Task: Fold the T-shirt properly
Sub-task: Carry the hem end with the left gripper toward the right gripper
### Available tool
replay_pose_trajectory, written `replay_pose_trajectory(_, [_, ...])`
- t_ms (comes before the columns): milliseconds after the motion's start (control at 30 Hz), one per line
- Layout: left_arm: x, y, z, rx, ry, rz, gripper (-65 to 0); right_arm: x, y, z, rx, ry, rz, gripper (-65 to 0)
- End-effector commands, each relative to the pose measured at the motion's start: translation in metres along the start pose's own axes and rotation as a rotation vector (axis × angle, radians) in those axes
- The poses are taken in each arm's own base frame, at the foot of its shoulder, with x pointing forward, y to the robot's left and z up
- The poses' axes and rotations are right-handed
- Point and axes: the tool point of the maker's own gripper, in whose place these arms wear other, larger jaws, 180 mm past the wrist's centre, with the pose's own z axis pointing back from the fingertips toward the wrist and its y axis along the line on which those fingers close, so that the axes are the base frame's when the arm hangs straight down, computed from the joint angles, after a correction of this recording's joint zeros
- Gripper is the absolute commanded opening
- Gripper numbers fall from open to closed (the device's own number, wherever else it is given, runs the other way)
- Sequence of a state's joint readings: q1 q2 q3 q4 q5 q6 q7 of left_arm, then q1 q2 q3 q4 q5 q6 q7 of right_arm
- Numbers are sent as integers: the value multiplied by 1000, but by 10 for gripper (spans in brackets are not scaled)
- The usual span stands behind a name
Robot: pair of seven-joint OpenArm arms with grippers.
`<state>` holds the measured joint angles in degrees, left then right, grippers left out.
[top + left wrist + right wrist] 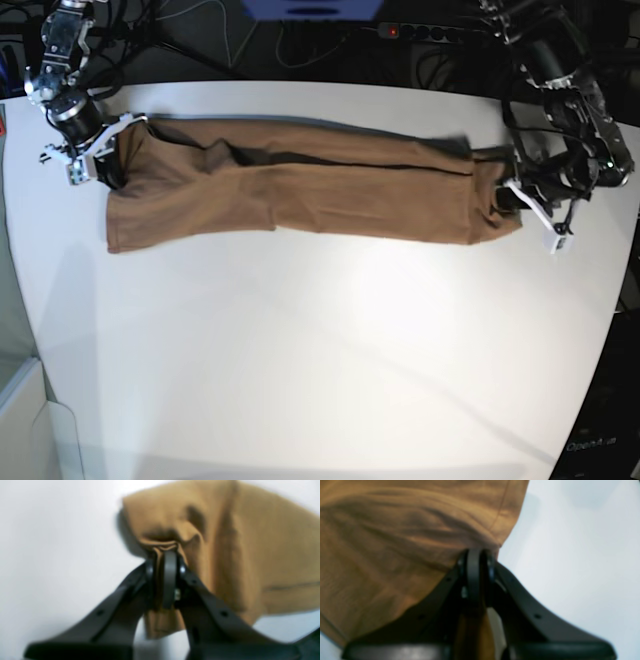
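The tan-brown T-shirt [300, 185] lies as a long narrow band across the far part of the white table [320, 350], with a dark fold line along its upper edge. My left gripper [510, 195] is at the band's right end. In the left wrist view that gripper [166, 551] is shut, with a bunched fold of the T-shirt [250, 542] pinched between its pads. My right gripper [105, 160] is at the band's left end. The right wrist view shows it [476, 552] shut on the edge of the T-shirt [395, 542], with cloth also showing below between the fingers.
Black cables and a power strip [420, 30] run behind the table's far edge. A blue object [310, 8] sits at the top centre. The table's rounded right edge [610, 330] curves close to the left arm.
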<state>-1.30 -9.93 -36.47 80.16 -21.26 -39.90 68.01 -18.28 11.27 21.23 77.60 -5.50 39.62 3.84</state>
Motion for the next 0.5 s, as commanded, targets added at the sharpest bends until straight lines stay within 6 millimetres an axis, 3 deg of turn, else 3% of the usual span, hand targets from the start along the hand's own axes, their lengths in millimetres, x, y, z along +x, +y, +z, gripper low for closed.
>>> replay_pose_trajectory(0, [33,2,19,28,-102,-56,-619,-12,-1,2,6,64,29,-621])
replay_pose_trajectory(267, [74,-20,56,106,-179,-191,-619,-11,-2,2,3,63,28,-622])
replay_pose_trajectory(467, [70,-62,42,34,-156,-254,-619,-12,-2,2,4,64,28,-622])
